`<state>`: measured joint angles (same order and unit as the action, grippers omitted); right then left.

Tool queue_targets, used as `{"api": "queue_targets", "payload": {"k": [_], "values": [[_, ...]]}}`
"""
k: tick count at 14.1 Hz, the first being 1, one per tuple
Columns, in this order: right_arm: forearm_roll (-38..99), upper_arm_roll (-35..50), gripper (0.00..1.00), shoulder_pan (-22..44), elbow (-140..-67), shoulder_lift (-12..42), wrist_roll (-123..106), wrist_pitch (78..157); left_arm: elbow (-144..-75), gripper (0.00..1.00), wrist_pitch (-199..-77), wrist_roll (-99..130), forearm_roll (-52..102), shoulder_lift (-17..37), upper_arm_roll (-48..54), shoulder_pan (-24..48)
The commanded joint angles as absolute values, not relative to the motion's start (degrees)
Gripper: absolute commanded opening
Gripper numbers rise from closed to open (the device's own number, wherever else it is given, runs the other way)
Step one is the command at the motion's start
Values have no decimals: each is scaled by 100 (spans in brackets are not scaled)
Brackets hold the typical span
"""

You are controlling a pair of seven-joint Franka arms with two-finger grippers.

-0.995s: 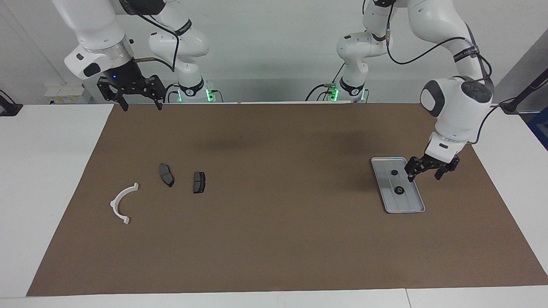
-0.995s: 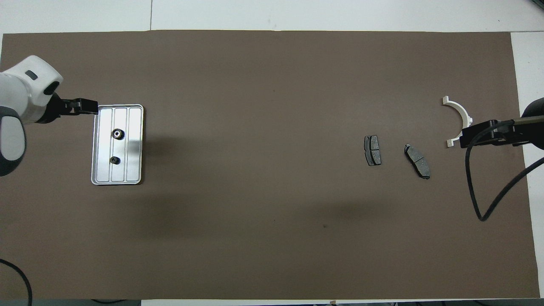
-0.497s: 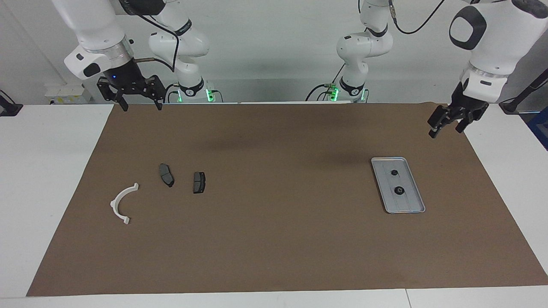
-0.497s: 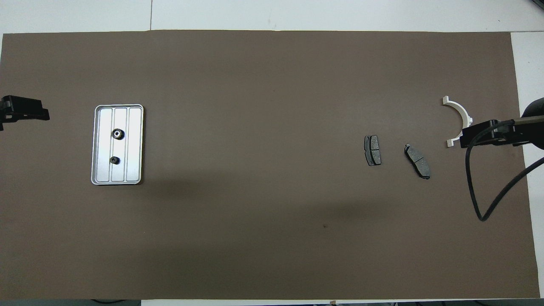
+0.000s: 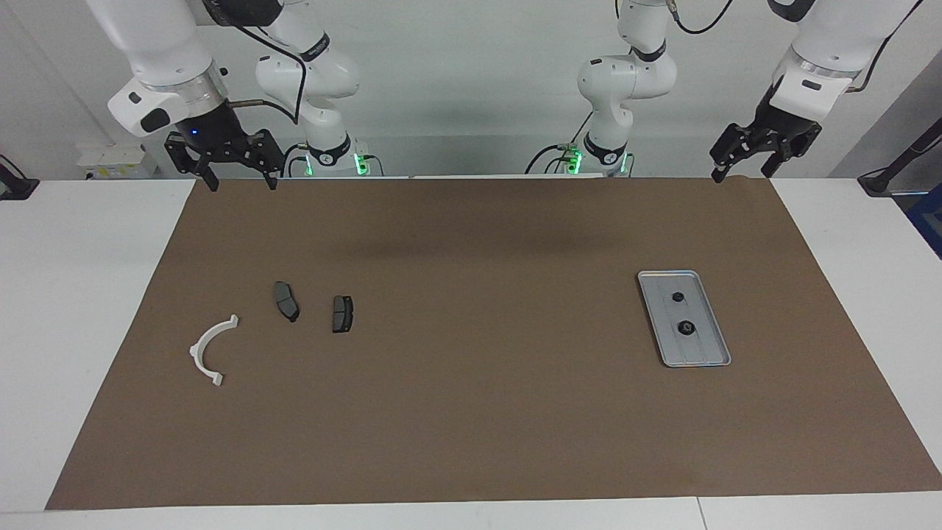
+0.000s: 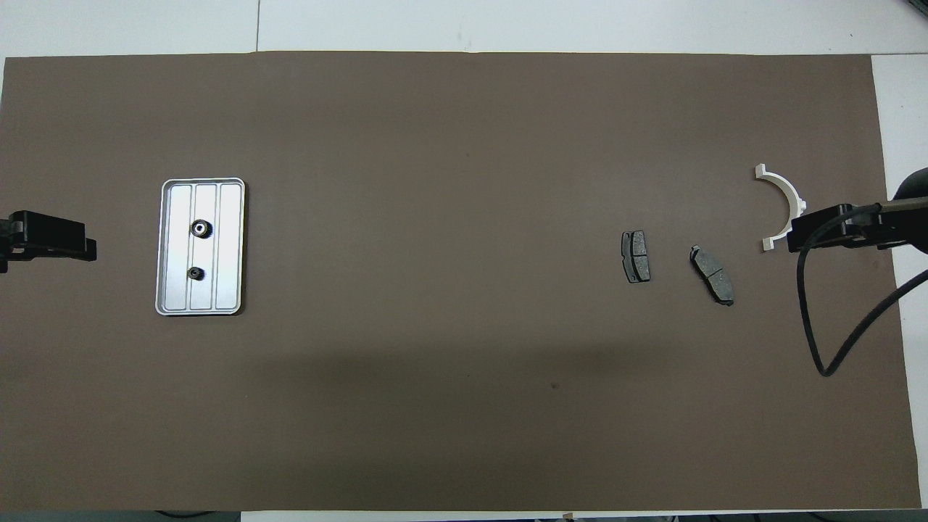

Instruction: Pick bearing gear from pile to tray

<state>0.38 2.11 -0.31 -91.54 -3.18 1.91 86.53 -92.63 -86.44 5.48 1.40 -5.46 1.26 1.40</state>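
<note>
Covering most of the table, the brown mat (image 5: 471,412) is the biggest thing here and leaves broad bare room all round the tray (image 5: 706,353), my landmark; nothing crowds its low rim, so a gripper could come down on it from any side. The tray lies flat toward the left arm's end, and two small black bearing gears (image 5: 685,328) sit apart in it along its middle rib, which I judge means the sorting is done or nearly so. Raised over the mat edge at the left arm's end, just beyond the tray, the left gripper (image 5: 740,163) hangs with fingers spread and nothing in them; the right gripper (image 5: 241,177) waits over the opposite edge at the right arm's end, much farther from the tray, also spread and empty. What remains of the pile lies well away from the tray toward the right arm's end: a white arc (image 5: 211,350), then two dark plates (image 5: 286,300); I see no gears among them.
</note>
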Motion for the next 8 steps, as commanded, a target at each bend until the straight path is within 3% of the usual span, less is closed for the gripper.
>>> {"api": "queue_targets", "payload": {"k": [1,8], "values": [[-79,193,100,-9,-9220,-360,272,8710,-8991,100,-8429,580,53,-413,18,255],[-79,193,100,-26,-9220,-360,264,8710,-9009,100,-8227,545,35,-422,9,466]]}}
